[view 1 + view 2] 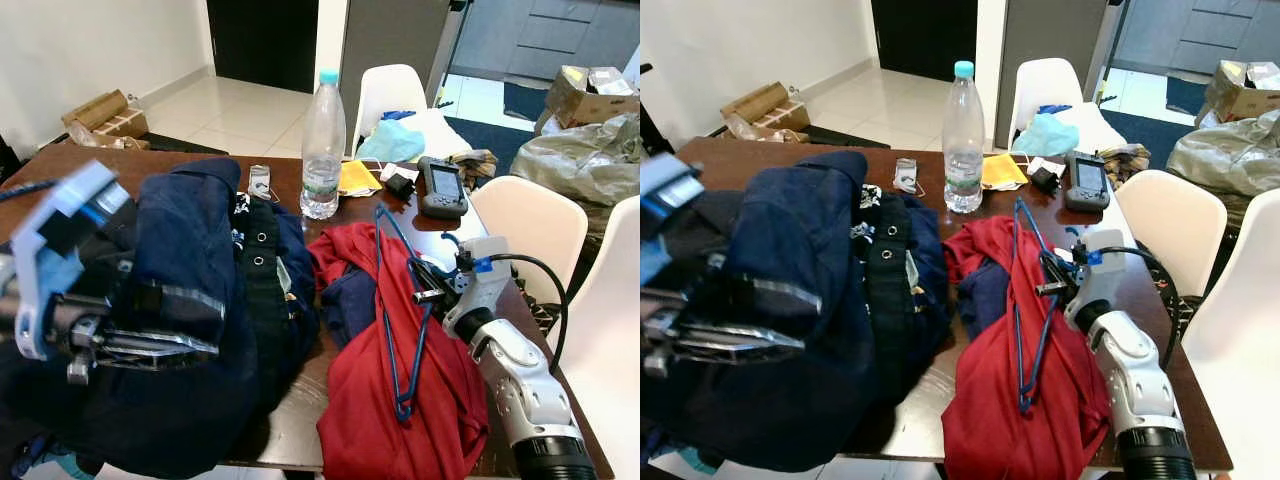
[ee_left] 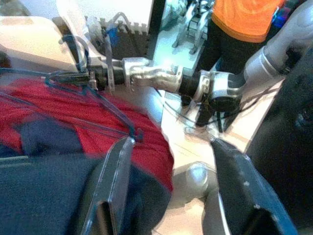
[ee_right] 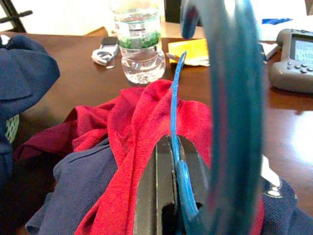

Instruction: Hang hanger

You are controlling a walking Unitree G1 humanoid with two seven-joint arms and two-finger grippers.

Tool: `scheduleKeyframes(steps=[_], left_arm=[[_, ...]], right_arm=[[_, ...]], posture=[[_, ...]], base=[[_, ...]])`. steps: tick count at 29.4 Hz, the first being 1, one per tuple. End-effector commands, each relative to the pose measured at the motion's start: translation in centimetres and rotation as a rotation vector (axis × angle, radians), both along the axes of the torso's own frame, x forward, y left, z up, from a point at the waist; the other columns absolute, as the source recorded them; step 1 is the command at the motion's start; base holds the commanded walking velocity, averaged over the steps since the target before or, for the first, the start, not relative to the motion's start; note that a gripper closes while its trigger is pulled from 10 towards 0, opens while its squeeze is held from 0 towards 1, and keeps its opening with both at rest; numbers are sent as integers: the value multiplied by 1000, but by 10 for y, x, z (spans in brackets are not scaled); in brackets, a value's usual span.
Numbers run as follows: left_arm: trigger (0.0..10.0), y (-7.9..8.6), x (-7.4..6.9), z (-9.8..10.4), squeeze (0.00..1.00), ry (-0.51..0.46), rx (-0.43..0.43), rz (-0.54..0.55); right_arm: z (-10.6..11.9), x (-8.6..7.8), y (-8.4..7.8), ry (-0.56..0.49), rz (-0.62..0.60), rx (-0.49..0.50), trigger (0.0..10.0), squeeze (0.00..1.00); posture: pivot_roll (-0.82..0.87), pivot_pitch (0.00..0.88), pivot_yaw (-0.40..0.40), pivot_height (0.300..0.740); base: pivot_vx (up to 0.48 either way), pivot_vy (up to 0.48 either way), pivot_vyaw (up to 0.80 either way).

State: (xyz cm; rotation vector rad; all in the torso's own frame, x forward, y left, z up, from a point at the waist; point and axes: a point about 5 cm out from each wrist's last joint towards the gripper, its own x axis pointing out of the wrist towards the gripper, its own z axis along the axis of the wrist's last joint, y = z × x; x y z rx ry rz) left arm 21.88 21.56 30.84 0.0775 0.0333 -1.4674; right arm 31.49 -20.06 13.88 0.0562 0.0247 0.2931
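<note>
A blue wire hanger [image 1: 399,300] lies tilted across a red garment [image 1: 365,410] on the brown table [image 1: 200,158]. My right gripper [image 1: 428,286] is at the table's right side, shut on the hanger just below its hook [image 3: 230,98]; the pinched wire runs between the black fingers [image 3: 164,196]. My left gripper [image 1: 175,330] hovers over a heap of navy clothes [image 1: 215,250] at the left. Its two fingers stand open with nothing between them [image 2: 172,142]. The left wrist view looks across at the hanger [image 2: 93,103] and the right arm.
A water bottle [image 1: 322,140] stands mid-table, with a grey handheld device [image 1: 442,187], a yellow packet [image 1: 357,177] and small items to its right. White chairs [image 1: 530,225] line the right and far sides. A person in an orange top [image 2: 244,17] stands beyond the table.
</note>
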Motion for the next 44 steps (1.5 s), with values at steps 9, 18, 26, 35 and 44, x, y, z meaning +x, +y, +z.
scheduleKeyframes(steps=[9, 18, 26, 35, 44], left_arm=[[10000, 27, 13, 53, 1000, -197, -359, 187], [10000, 67, 66, 59, 1000, -167, -570, 780], [10000, 100, 103, 25, 0, -4, -658, 1295], [10000, 65, 126, -2, 0, 358, -854, 1236], [10000, 17, 142, -28, 0, 688, -886, 1110]], right_arm=[[-6, -1, 0, 28, -1, -13, 10000, 0], [-5, -1, -1, 27, 0, -17, 10000, 0], [-6, -1, 0, 29, 0, -19, 10000, 0], [-6, 0, -1, 29, -2, -22, 10000, 0], [-5, 0, 0, 26, -2, -20, 10000, 0]], posture=[[131, 57, -36, 740], [130, 63, -41, 740], [130, 62, -44, 740], [131, 57, -41, 740], [129, 57, -37, 740]], base=[[0, 0, 0], [0, 0, 0], [0, 0, 0], [0, 0, 0], [0, 0, 0]])
